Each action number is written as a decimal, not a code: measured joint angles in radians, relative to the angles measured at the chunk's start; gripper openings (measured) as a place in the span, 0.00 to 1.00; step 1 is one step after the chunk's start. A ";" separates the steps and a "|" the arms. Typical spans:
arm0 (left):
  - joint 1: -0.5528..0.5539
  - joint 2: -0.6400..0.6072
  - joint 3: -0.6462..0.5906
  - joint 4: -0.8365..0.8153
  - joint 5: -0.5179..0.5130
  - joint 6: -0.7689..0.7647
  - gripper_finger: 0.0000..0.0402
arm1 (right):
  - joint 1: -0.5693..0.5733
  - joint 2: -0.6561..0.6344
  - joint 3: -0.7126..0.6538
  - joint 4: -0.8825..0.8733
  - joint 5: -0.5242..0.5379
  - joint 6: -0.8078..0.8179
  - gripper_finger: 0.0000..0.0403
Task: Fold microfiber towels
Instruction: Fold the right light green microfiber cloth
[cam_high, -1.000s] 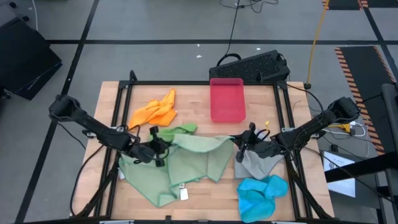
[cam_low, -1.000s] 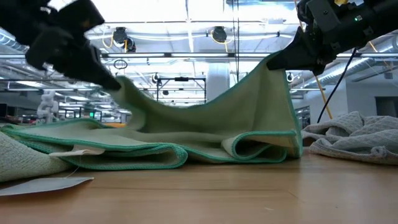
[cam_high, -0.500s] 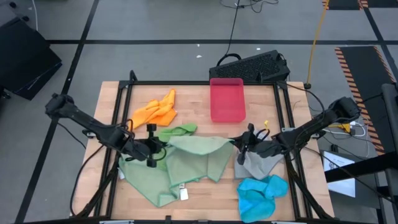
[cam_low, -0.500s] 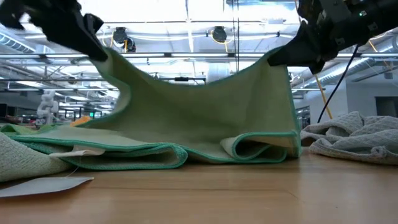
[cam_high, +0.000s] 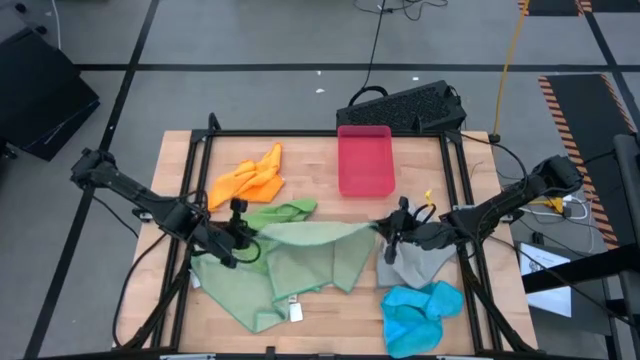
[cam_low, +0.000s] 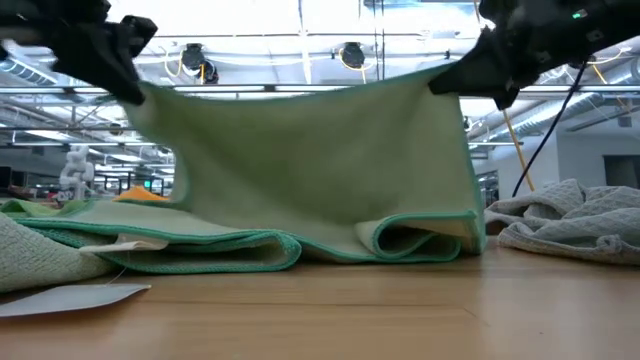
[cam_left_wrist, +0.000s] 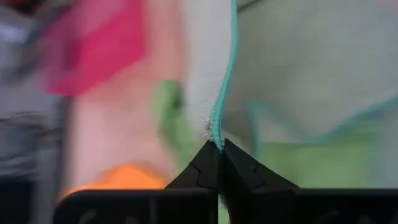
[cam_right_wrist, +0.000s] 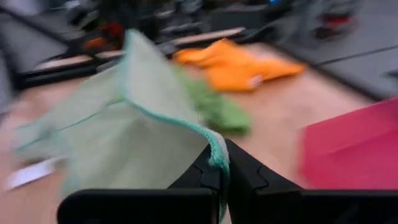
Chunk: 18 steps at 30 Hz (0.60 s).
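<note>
Left hand (cam_high: 236, 239) and right hand (cam_high: 390, 234) each pinch one corner of sage towel (cam_high: 300, 262), top edge stretched taut above worktop (cam_high: 320, 205), rest trailing mid-worktop. Risk: thin corner pinch slips under tension, edge drops, fold skews.

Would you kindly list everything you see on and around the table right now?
pale sage towel: one, table centre, top edge lifted between both pincers
orange towel: one, far left
bright green towel: one, beside the orange one
grey towel: one, right side
blue towel: one, near right corner
tray: one, pink-red, far centre
case: one, black, beyond the table
left pincer: shut on the pale sage towel
right pincer: shut on the pale sage towel
</note>
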 joint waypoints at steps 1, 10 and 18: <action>0.010 -0.003 0.000 -0.003 -0.066 0.025 0.03 | -0.011 -0.009 0.000 0.006 0.044 -0.025 0.00; 0.076 -0.074 -0.001 0.157 -0.098 0.102 0.01 | -0.066 -0.034 0.000 0.194 0.092 -0.154 0.00; 0.063 -0.134 -0.001 0.163 -0.060 0.013 0.01 | -0.029 -0.017 0.000 0.273 -0.010 -0.151 0.00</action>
